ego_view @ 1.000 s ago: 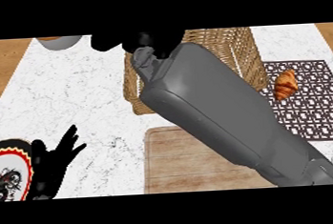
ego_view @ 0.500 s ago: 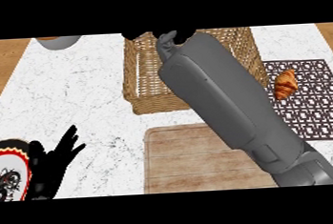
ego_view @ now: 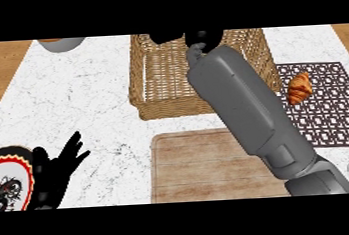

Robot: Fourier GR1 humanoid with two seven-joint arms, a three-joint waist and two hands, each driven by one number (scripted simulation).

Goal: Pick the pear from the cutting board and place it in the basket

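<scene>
We see the right forearm (ego_view: pixel 243 106) run up from the lower right edge, cross the right side of the wooden cutting board (ego_view: pixel 202 173) and pass over the wicker basket (ego_view: pixel 143 91). The right hand (ego_view: pixel 201 37) sits above the basket's far rim, partly cut off by the view's upper edge. We cannot tell how far open it is or whether it has hold of anything.

We cannot see the pear in this view, so we cannot tell where it is. The part of the cutting board that the arm does not cover shows bare wood, and the visible part of the basket's inside shows only wicker.

The basket stands on the white marble worktop (ego_view: pixel 80 94), just beyond the cutting board. To its right lies a dark lattice mat (ego_view: pixel 332 116) with 1 croissant (ego_view: pixel 299 88) on it.

The left hand (ego_view: pixel 54 171) rests at the lower left, spread wide with nothing in it, partly over a patterned plate (ego_view: pixel 3 171) with a red rim. A grey bowl (ego_view: pixel 61 44) shows at the top left.
</scene>
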